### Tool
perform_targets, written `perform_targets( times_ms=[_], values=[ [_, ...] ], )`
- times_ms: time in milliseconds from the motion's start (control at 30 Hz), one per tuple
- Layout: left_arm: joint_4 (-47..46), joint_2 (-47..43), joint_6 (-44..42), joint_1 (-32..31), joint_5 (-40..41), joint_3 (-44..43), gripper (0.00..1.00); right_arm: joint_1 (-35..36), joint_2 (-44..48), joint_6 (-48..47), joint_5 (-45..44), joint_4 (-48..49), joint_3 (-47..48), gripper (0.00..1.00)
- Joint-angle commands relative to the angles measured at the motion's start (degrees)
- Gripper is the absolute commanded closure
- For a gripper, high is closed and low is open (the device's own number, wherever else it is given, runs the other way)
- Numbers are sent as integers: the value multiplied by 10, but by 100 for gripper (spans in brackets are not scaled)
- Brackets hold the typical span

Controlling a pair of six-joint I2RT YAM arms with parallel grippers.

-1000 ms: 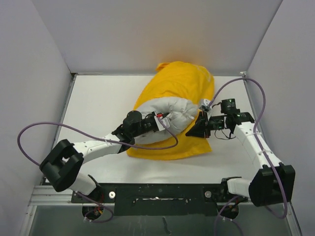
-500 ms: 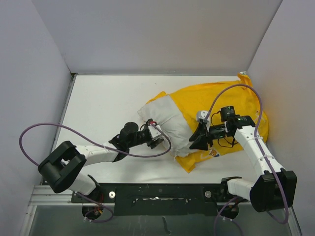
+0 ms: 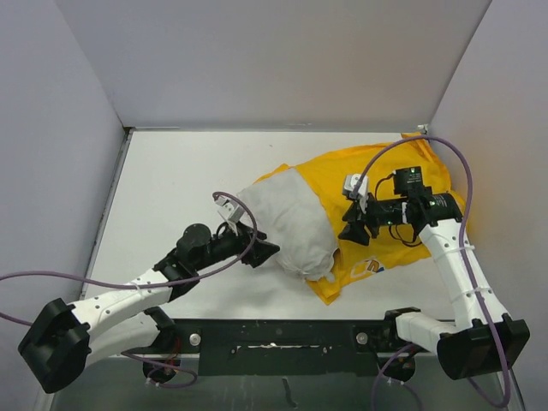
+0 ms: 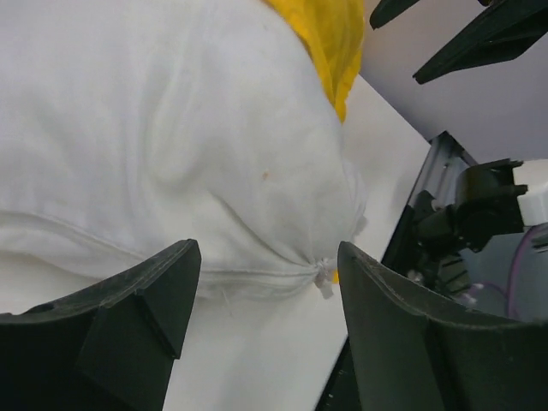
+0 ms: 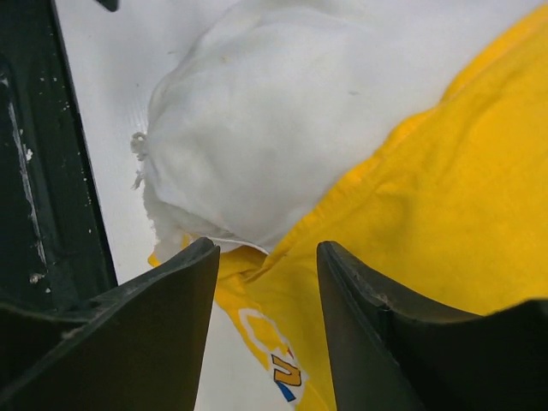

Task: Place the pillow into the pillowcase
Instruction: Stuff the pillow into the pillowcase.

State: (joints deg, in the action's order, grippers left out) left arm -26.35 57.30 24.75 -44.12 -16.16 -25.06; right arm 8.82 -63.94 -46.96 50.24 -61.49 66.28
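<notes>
A second ago both my tools were pinched shut on the bundle, with the yellow cloth bunched up behind the pillow. Now I have let go with both, and it all lies slack on the surface [image 3: 171,171]. My left tool [image 3: 261,251] stands wide with nothing in it. The pillow [image 3: 287,218] lies just ahead of its fingers, the seamed near end almost between them. My right tool [image 3: 353,224] has parted too, less widely, and is also empty. It hangs over the spot where the pillow's far end slips under the hem of the pillowcase [image 3: 332,171], which spreads away behind and beside it. I judge the job only part done: a good half of the pillow lies bare outside the mouth. I reckon I need fresh holds, on hem and pillow, to work it deeper.
</notes>
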Motion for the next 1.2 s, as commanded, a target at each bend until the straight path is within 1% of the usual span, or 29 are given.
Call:
perform_targets(
  times_ms=[0,33,100,167,233,333,433,500,533,567,600,633,667,733,767,833,900,967,1067,1167],
  values=[
    [-37,17,205,2,-5,21,35,13,-11,120,-88,73,-28,50],
    [-46,28,231,0,-2,25,34,16,-7,132,-101,86,-43,50],
    [-68,58,264,-10,7,26,31,24,-6,149,-124,110,-61,45],
    [-79,95,272,-23,18,12,28,31,-17,165,-143,130,-64,41],
    [-85,134,274,-32,18,-9,25,38,-33,180,-161,144,-58,41],
    [-90,184,275,-40,21,-41,21,48,-57,201,-199,168,-55,40],
    [-91,226,268,-41,29,-67,19,60,-71,218,-229,196,-58,41],
    [-93,251,260,-41,31,-87,19,68,-83,222,-242,203,-53,45],
    [-94,261,256,-40,32,-95,21,70,-88,222,-242,202,-50,49],
    [-96,272,251,-40,32,-103,23,70,-90,221,-238,199,-46,57],
    [-99,282,246,-40,31,-111,26,71,-91,215,-226,192,-41,71],
    [-106,291,238,-40,29,-117,32,71,-89,208,-210,182,-33,83],
    [-115,299,229,-40,26,-122,40,71,-83,196,-183,171,-26,90],
    [-146,313,203,-40,21,-127,60,71,-64,150,-97,134,-11,97],
    [-168,318,188,-40,17,-127,66,73,-53,124,-51,117,-1,99],
    [-208,322,156,-40,6,-128,74,87,-40,79,19,81,17,100],
    [-234,321,116,-39,-5,-133,80,104,-47,45,56,42,42,100],
    [-252,320,79,-39,-14,-139,84,110,-68,31,86,18,63,100],
    [-285,328,37,-40,-23,-141,88,112,-102,24,122,0,78,100],
    [-325,346,5,-40,-31,-138,89,122,-123,33,121,10,76,100]
  ],
)
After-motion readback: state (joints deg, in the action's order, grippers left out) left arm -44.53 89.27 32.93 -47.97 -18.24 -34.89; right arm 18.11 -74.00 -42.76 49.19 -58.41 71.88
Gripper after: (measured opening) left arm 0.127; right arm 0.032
